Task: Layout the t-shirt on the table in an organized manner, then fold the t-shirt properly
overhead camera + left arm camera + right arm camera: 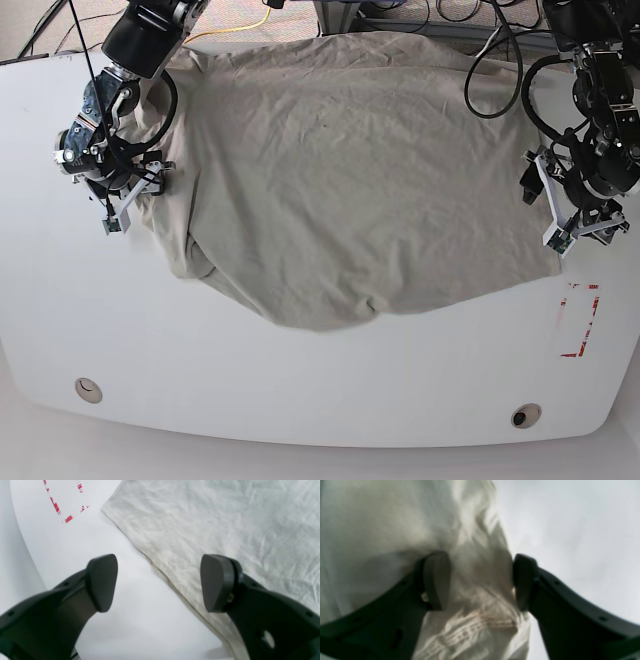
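Near edge of surface point(300, 400) bare, two small holes and a red mark point(578, 320) at one side; shirt point(350, 180) lies spread across the middle and far part, front hem rumpled and curled under, far edge reaching the back rim.

Left gripper point(160, 582): fingers wide apart, nothing between them; hovering over the shirt's side edge, one finger above cloth, one above bare surface.

Right gripper point(481, 581): fingers part-way in, a bunched, stitched fold of cloth between them; view too blurred to tell whether they already pinch it.

Step, as judged: layout, not folding yet. To do it well: take only the edge layer on each side; pull outward and low, both arms evenly; flatten the curled hem before any fold; avoid dragging the whole shirt off-centre.
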Controlling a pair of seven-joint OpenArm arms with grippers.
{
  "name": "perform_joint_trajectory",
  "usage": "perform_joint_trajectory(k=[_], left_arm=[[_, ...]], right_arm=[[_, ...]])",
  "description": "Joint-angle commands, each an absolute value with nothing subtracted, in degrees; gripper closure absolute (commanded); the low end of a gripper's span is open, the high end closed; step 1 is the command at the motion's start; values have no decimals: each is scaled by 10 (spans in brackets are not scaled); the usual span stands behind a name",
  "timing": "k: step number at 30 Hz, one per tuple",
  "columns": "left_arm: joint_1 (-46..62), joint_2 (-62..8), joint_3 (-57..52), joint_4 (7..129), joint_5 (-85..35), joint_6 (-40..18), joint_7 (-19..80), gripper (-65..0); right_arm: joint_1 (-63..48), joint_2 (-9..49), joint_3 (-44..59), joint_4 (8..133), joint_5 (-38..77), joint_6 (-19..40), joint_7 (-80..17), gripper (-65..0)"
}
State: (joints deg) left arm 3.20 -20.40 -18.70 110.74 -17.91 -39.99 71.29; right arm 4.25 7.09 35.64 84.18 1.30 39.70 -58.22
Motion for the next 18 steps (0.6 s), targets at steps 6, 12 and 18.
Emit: perform_joint_trajectory(k=[6, 12, 18], left_arm=[[27, -213, -192, 1116, -182, -400, 707, -471], [51, -213, -192, 1116, -182, -400, 707, -471], [91, -213, -192, 1117, -185, -400, 707, -471]], right_arm=[[43, 59, 356, 843, -1, 400, -604, -114], [44, 58, 355, 842, -2, 400, -604, -41], [43, 58, 355, 842, -2, 400, -604, -41]])
